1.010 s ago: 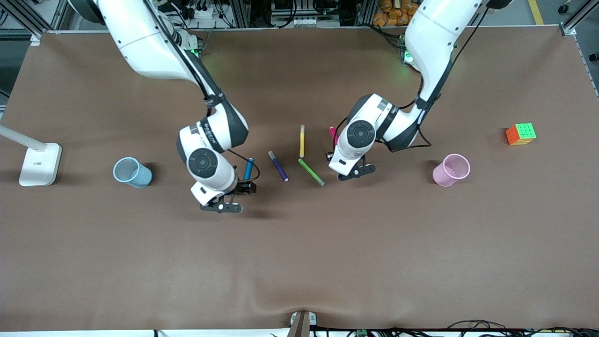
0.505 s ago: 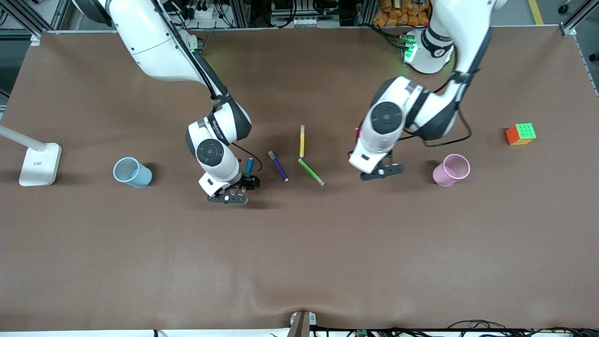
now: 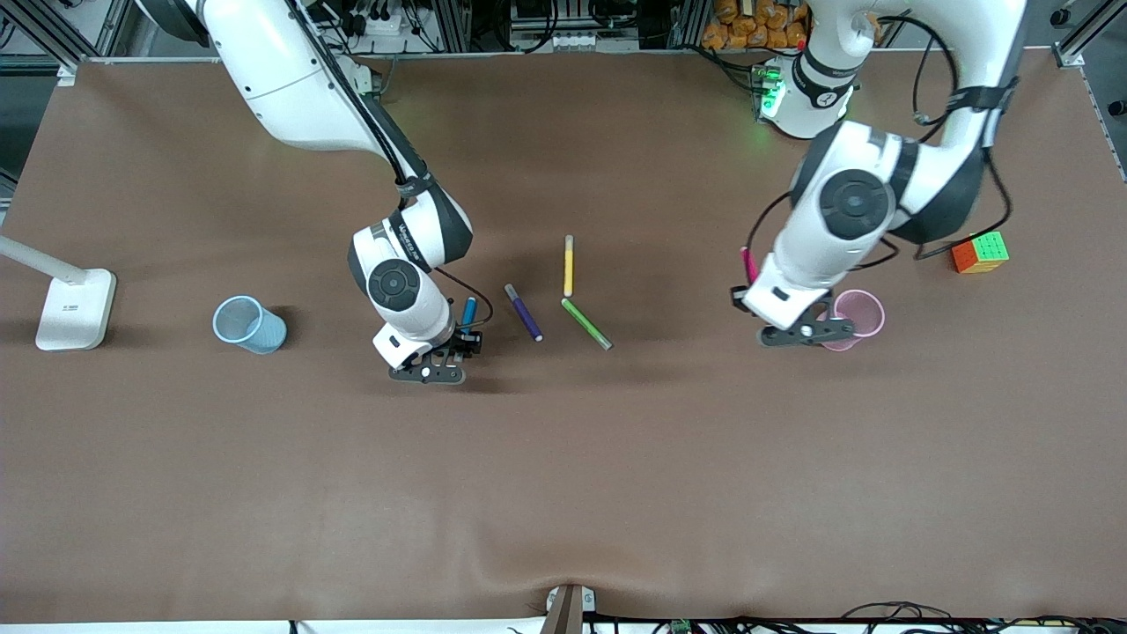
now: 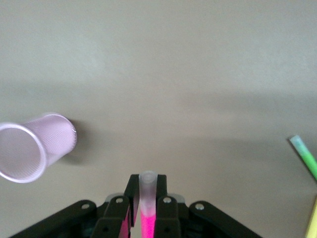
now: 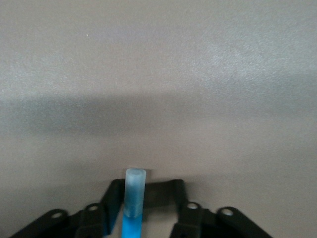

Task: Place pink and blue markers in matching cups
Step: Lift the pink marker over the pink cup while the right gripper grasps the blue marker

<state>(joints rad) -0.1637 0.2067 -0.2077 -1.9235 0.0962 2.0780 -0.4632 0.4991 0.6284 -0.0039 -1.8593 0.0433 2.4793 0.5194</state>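
**Left arm holding a pen, the pink one up beside its cup**

The left gripper [image 4: 147, 208] has its black fingers pinched on the slim magenta-pink felt-tip marker with the pale end [image 4: 146, 201], and it hangs just beside the small translucent pale pink plastic cup [image 3: 851, 319], partly over its rim from where I stand. From the wrist, that cup shows tilted with its open mouth in view, near the gripper but apart from the pen tip. In the front view the pink pen pokes out above the wrist.

The right gripper [image 5: 141, 208] is down close to the brown table [image 3: 563, 493] near the middle, fingers still closing around the bright blue felt-tip marker with the grey end [image 5: 133, 203]. The small translucent pale blue plastic cup [image 3: 249, 324] stands well apart from it, toward the right arm's end of the table.

Between the two arms lie three pens on the table: a dark purple pen [image 3: 523, 312], a yellow pen [image 3: 569, 265] and a green pen [image 3: 585, 323], the green one just nearer the front camera than the yellow. A colourful puzzle cube [image 3: 980, 252] sits toward the left arm's end, and a white lamp base [image 3: 76, 308] at the right arm's end.
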